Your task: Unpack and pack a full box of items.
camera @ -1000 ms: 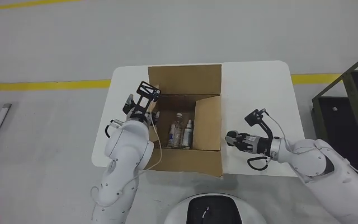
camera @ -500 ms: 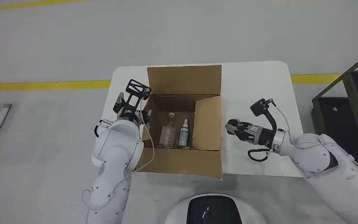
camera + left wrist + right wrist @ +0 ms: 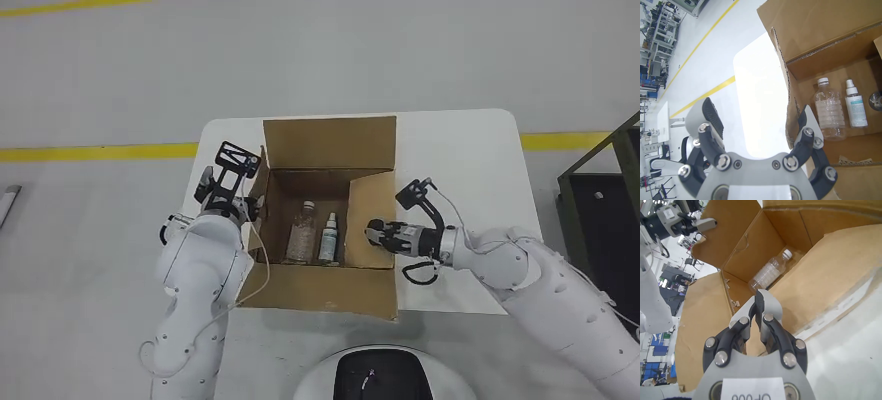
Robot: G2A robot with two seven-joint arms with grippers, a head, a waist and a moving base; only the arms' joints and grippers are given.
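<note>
An open cardboard box stands mid-table with its left flap up. On its floor lie a clear plastic bottle and a white spray bottle, side by side. My left gripper is open at the box's left flap; the torn flap edge stands between its fingers, close to one finger. My right gripper is shut over the inward-leaning right flap. I see nothing between its pads.
The white table has bare surface to the right of the box and a narrow strip on its left. A dark metal rack stands off the table's right end. A yellow line crosses the floor behind.
My right gripper has moved left across the table to the box's right flap. My left arm has shifted left and outward along the left flap.
</note>
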